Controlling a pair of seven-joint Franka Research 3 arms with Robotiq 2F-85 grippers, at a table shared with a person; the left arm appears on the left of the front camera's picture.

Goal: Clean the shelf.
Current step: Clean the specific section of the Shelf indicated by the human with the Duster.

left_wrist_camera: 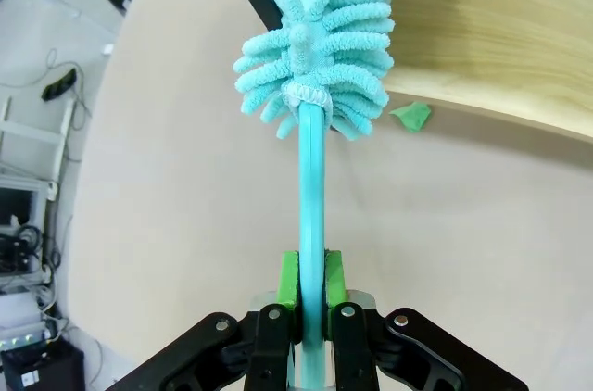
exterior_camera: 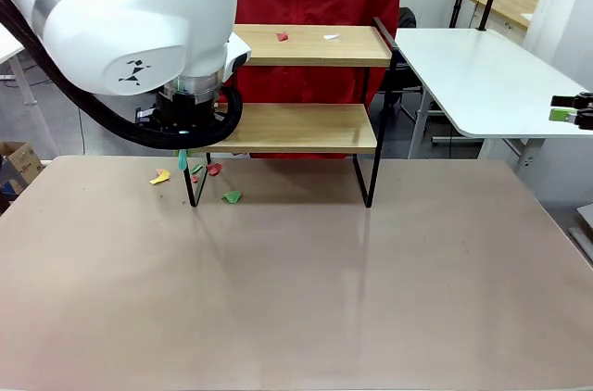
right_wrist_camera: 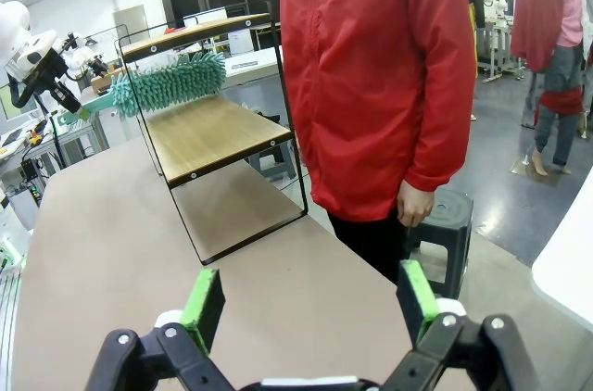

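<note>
Shelf (exterior_camera: 306, 127) is standing at the far side of the tabletop (exterior_camera: 296, 317), near the middle and slightly toward the robot's left, with two wooden boards in a black frame. A person in a red jacket (right_wrist_camera: 371, 76) is standing just behind it.

Left claw (left_wrist_camera: 311, 282) is clamping tight on the handle of a teal duster (left_wrist_camera: 315, 48), green pads pressing both sides of the handle. The duster's fluffy head is reaching in at the shelf's left end, between the two boards and over the lower one, just beside a black frame post. Whether it is touching the wood, I cannot tell.

Right claw (right_wrist_camera: 310, 303) is hanging off to the right, well apart from the shelf, jaws spread wide and holding nothing.

Red scrap (exterior_camera: 282, 36) and white scrap (exterior_camera: 331, 37) are lying on the top board. Yellow scrap (exterior_camera: 160, 177), a second red scrap (exterior_camera: 214, 169) and green scrap (exterior_camera: 232, 196) are lying on the tabletop around the shelf's front left leg.
</note>
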